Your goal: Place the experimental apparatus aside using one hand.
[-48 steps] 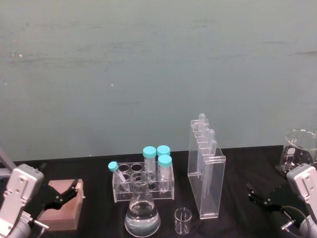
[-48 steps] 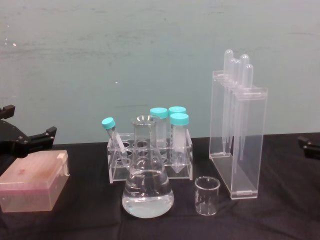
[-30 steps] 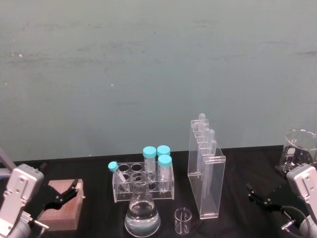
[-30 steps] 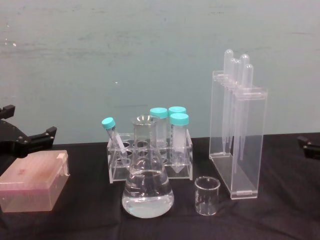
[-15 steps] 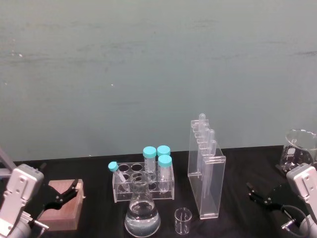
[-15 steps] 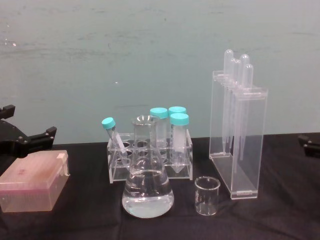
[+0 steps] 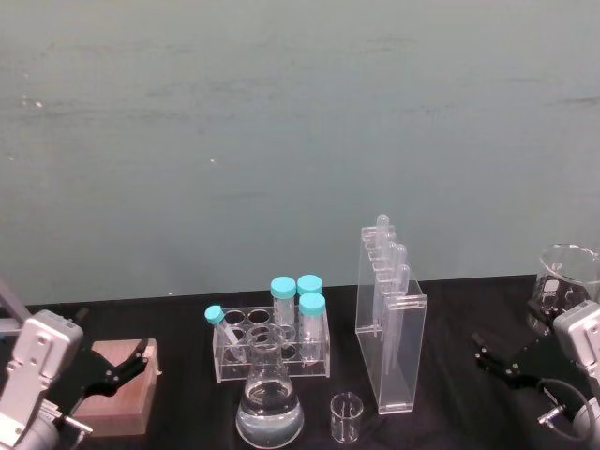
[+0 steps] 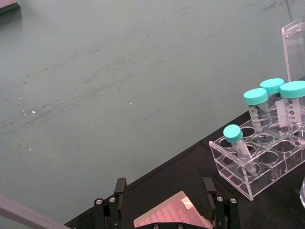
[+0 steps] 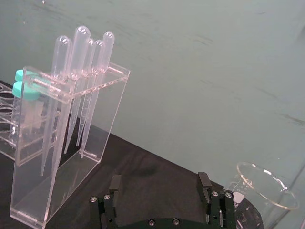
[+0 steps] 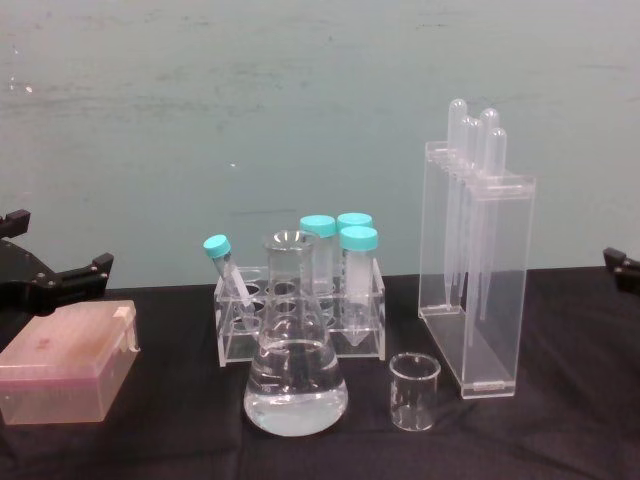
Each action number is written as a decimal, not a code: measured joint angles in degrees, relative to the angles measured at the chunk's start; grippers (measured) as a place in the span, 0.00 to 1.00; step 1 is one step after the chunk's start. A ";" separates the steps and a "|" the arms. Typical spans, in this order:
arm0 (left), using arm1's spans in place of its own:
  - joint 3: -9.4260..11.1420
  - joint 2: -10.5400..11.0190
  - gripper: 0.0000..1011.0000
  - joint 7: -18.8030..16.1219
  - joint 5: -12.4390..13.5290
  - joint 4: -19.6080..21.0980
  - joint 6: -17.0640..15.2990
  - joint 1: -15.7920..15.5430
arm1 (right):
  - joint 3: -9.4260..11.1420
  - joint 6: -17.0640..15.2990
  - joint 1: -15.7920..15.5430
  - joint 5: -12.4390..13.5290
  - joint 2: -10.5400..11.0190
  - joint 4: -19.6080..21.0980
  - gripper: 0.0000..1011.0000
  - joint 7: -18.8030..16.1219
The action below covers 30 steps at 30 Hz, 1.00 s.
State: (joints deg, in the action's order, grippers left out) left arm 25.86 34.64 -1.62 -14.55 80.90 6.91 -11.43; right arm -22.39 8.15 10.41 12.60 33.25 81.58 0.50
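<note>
Hovering at the table's 3 o'clock edge, the right gripper [image 7: 489,354] is spread wide and empty. The pipette stand [image 7: 394,328] sits at its 9 o'clock. The stand's long axis runs 12 to 6, broad face toward the claw (awkward for a pinch, I'd say). The flask [image 7: 270,398] and small beaker [image 7: 345,417] stand farther off at 9. The left gripper [image 7: 127,361], also open, hangs over the pink box [image 7: 112,398] — clearly the farther arm.

Large beaker [image 7: 566,277] cut off at head view's right edge, right gripper [image 10: 622,270] mostly outside chest view
</note>
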 joint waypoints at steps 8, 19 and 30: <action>0.00 0.00 0.99 0.00 0.00 0.00 0.00 0.00 | 2.20 -0.96 -1.67 0.27 -0.17 2.56 0.99 -0.02; 0.00 0.00 0.99 0.00 0.00 0.00 0.00 0.00 | 5.04 -2.34 -4.89 1.35 -0.32 7.75 0.99 -0.63; 0.00 0.00 0.99 0.00 0.00 0.00 0.00 0.00 | 7.30 -1.88 -7.97 1.46 -0.62 12.75 0.99 -2.00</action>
State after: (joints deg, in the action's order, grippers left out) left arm 25.86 34.65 -1.62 -14.55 80.90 6.90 -11.43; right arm -15.09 6.27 2.44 14.06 32.63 94.34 -1.51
